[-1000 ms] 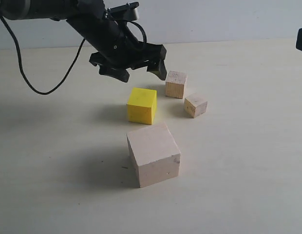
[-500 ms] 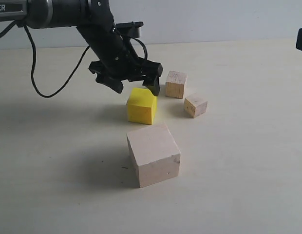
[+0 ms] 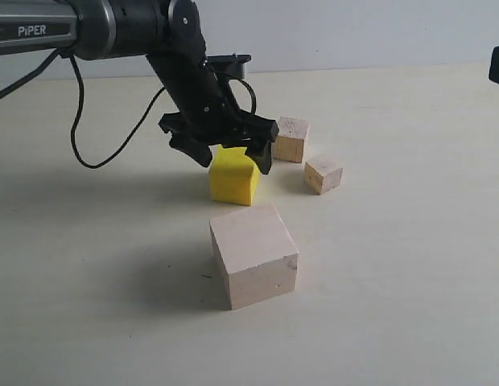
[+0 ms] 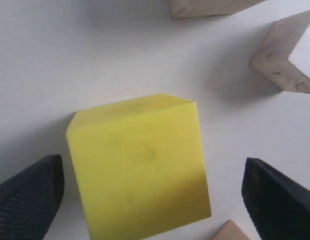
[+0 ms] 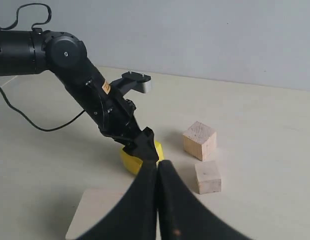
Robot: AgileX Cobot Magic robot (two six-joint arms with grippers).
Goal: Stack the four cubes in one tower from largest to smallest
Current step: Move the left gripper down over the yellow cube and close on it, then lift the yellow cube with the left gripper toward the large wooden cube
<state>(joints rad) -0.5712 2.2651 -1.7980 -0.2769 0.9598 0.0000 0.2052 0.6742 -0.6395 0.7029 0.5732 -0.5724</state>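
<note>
Fingers [image 4: 26, 200] of left end effector [image 3: 232, 158] apart, flanking yellow cube [image 3: 233, 182]; right end effector [image 5: 157, 172] together.

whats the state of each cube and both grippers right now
left gripper: open, jaws either side of the yellow cube, gaps both sides, not gripping
right gripper: shut, holding nothing
yellow cube: flat on the table, unstacked
pale largest cube: on the table, nothing on top
larger tan cube: on the table, unstacked
smaller tan cube: on the table, unstacked
</note>
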